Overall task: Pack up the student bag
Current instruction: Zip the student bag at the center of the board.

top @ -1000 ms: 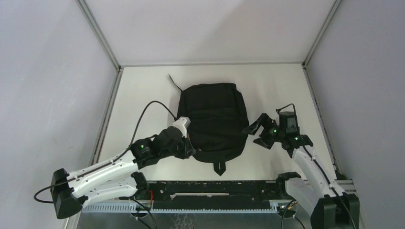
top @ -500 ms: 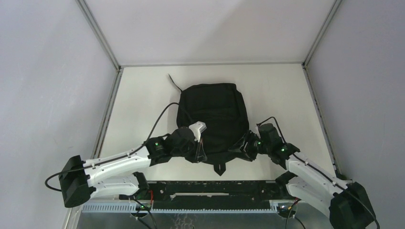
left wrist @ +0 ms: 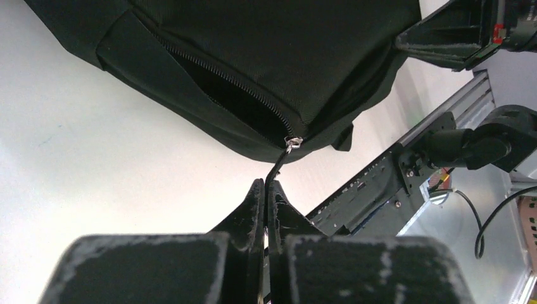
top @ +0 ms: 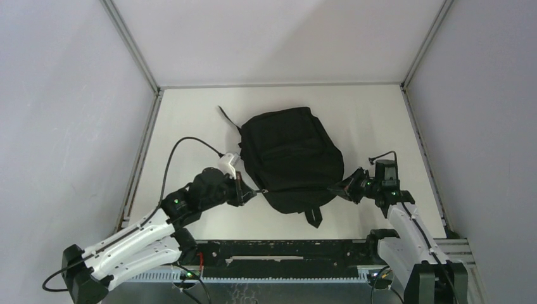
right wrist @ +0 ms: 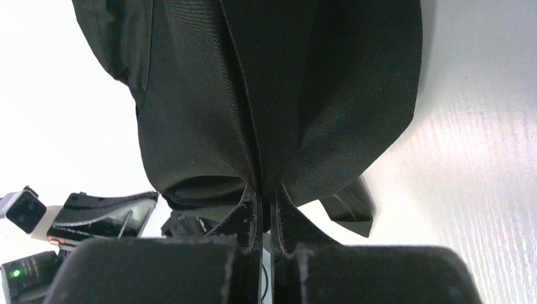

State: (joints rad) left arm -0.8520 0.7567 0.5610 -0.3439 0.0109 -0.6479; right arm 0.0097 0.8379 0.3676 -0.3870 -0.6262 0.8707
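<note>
**Packing a student bag, opening stage.** The student bag (top: pixel 291 158) lies flat at the middle of the desk (top: pixel 183 120). The left gripper (left wrist: pixel 265 190) is pressed together and pinches the zip pull (left wrist: pixel 277 170) at the bag's near-left edge. The zipper (left wrist: pixel 221 79) gapes part-way, showing a dark slit. The right gripper (right wrist: pixel 266 196) is likewise closed, pinching a fold of the bag's fabric at its near-right edge. Progress appears early: unzipping is begun, the mouth is not yet wide, and no items to pack are visible.
</note>
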